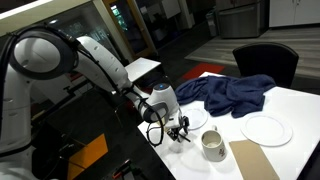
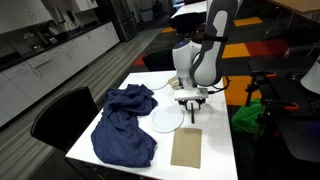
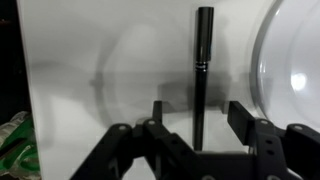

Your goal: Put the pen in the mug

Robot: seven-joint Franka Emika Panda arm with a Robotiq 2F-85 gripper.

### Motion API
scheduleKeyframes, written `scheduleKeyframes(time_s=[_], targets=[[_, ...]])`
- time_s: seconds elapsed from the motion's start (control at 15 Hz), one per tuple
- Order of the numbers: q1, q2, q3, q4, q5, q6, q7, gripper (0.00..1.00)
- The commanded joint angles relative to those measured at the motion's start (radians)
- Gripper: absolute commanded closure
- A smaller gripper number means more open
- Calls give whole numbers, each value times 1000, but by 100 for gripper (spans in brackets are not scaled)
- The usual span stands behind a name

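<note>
In the wrist view the black pen [image 3: 203,60] lies straight on the white table, its near end between my two fingers. My gripper [image 3: 200,118] is open, a finger on each side of the pen with gaps to both. In an exterior view the gripper [image 1: 178,130] points down at the table near its front edge, and the off-white mug [image 1: 213,146] stands upright a short way to its right. The gripper also shows low over the table's far end in an exterior view [image 2: 190,103]. The mug is not visible in the wrist view.
A flat white plate [image 1: 196,117] sits just behind the gripper and shows at the wrist view's right edge [image 3: 295,70]. Another flat white plate [image 1: 266,129], a blue cloth [image 1: 235,93] and a brown mat [image 1: 255,160] also lie on the table.
</note>
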Motion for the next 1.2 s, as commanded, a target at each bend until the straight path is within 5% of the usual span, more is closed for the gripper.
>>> scheduleKeyframes(time_s=[0.0, 0.33, 0.4, 0.53, 0.8, 1.13], targets=[[-8, 9, 15, -5, 10, 40, 3, 34], [-13, 29, 18, 5, 15, 56, -1, 41], [-13, 32, 18, 8, 16, 59, -1, 63], [-8, 31, 16, 12, 14, 60, 0, 68], [1, 21, 7, 18, 8, 49, 4, 98], [9, -48, -4, -28, -4, 30, -4, 97]])
